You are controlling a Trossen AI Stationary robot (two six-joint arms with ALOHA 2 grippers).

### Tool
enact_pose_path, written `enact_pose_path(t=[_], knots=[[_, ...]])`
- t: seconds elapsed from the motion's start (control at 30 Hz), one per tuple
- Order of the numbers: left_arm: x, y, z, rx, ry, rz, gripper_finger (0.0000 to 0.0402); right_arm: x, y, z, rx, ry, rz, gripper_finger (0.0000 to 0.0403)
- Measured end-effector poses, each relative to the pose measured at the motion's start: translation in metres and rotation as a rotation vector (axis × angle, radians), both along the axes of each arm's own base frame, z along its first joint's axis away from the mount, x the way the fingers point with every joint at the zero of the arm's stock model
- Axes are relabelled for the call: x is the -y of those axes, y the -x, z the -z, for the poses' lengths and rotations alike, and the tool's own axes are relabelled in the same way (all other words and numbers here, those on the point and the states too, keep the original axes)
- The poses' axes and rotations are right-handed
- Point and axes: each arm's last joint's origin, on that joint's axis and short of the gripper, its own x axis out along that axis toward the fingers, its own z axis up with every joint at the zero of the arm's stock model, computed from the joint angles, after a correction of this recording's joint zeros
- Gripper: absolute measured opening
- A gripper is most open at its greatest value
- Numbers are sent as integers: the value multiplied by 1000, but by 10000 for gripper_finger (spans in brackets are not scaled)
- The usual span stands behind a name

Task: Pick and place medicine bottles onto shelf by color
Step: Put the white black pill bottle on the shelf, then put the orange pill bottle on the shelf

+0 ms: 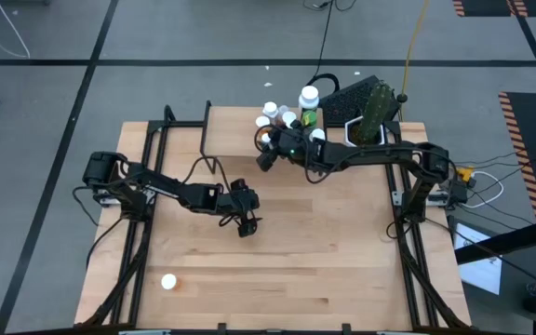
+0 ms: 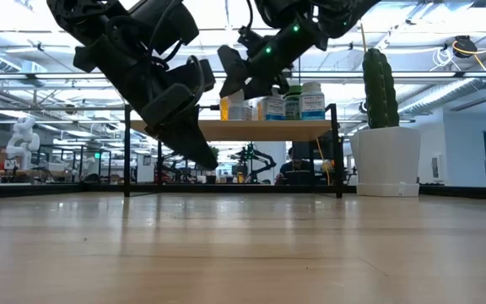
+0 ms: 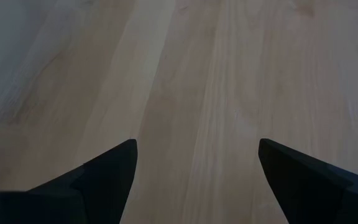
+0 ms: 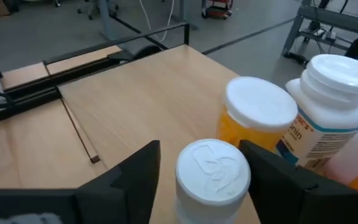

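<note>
A wide wooden table (image 1: pixel 277 270) fills the view from above, with two dark robot arms reaching in from either side. At its far edge stands the shelf (image 2: pixel 264 129), a low wooden riser on thin black legs, next to a cactus in a white planter (image 2: pixel 386 160). A cluster of medicine bottles (image 1: pixel 291 113) already stands on the shelf top, white caps up. The right gripper (image 4: pixel 199 171) hovers over the shelf's near end, its jaws spread on either side of a white-capped bottle (image 4: pixel 212 169) without visibly touching it; an orange bottle (image 4: pixel 258 118) and a larger white one (image 4: pixel 328 106) stand just beside. This looks like the placing step, with the bottle just released. Next the gripper should back away from the bottle without knocking its neighbours. The left gripper (image 3: pixel 194 168) waits low over bare table at centre, jaws wide and empty. One lone bottle (image 1: pixel 168 281) remains near the front left corner, probably the next pick.
</note>
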Motion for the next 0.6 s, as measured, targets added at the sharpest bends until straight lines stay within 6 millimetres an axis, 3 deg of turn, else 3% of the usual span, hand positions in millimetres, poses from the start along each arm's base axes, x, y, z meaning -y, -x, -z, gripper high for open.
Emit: enact_pose_path(t=[0.17, 0.33, 0.47, 0.6], knots=[[3, 6, -4, -28, 0, -31, 337, -13, 2, -14, 16, 53, -46, 229], [12, 24, -26, -27, -19, -101, 337, -42, 8, -42, 46, 157, -152, 229], [23, 47, -48, -40, 14, -113, 337, -70, 18, -64, 37, 244, -253, 223], [33, 74, -60, -117, 94, -160, 337, -94, 28, -67, -55, 283, -383, 220]])
